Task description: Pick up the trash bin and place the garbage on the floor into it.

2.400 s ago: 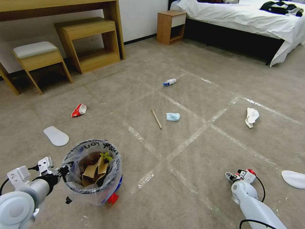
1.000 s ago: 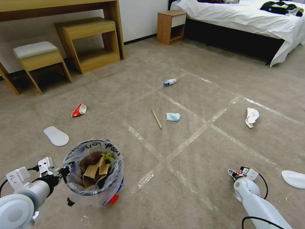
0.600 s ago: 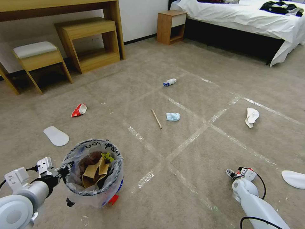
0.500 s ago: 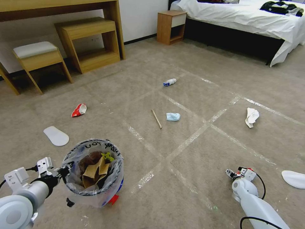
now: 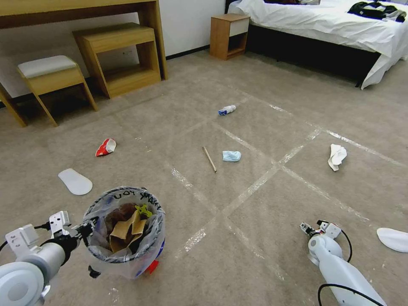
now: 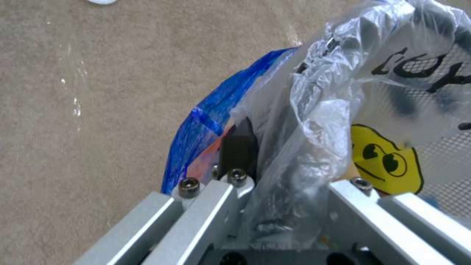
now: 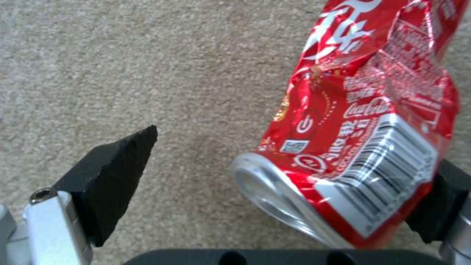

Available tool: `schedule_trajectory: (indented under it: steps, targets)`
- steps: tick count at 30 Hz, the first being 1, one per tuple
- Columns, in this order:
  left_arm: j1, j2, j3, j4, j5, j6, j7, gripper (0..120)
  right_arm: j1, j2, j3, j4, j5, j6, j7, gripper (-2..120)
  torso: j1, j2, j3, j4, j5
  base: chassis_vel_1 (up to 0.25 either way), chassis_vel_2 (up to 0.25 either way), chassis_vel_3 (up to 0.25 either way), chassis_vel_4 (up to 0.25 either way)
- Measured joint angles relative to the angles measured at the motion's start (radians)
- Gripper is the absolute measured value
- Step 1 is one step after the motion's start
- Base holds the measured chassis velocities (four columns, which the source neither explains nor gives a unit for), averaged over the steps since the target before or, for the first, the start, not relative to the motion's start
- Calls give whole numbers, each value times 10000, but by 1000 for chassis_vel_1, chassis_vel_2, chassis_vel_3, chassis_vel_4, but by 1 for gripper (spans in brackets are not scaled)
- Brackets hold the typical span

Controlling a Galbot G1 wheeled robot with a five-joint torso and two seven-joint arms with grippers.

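The trash bin (image 5: 124, 231) sits low at about 7 o'clock in the head view, its rim and clear bag liner pinched by the left gripper (image 5: 85, 229). In the left wrist view the left gripper (image 6: 279, 180) has a dark pad (image 6: 239, 147) against the blue-and-red wall, with bunched plastic between the fingers. A crumpled brown paper bag (image 5: 123, 231) already lies inside.

The right gripper (image 7: 275, 176) is spread wide, pointing down at the floor (image 5: 238, 259) at about 5 o'clock in the head view. The crushed red can (image 7: 363, 132) lies between its pads, close against one pad and well apart from the other (image 7: 115, 173). In the head view the right gripper (image 5: 316, 228) covers the can, so whether the near pad already touches metal is hard to say.

The step in hand looks like the pick of the can. The next move calls for the fingers to close squarely on the dented body, which may slip or buckle further, then a lift and a carry across to the bin's mouth.

Farther out, litter remains on the carpet: a wooden stick (image 5: 209, 159) and light-blue mask (image 5: 231, 156) near centre, a white-blue bottle (image 5: 226, 110) at 12 o'clock, a red wrapper (image 5: 106, 147) at 10 o'clock, and a white tissue (image 5: 336, 156) at 2 o'clock.
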Motion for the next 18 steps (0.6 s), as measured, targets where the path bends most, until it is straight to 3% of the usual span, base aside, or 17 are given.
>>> schedule_trajectory:
  steps: [18]
  targets:
    - [-152, 51, 162, 236, 106, 1, 17, 0, 591, 182, -71, -540, 121, -68, 34, 100, 0, -1, 0, 1, 1, 0, 0, 0, 0]
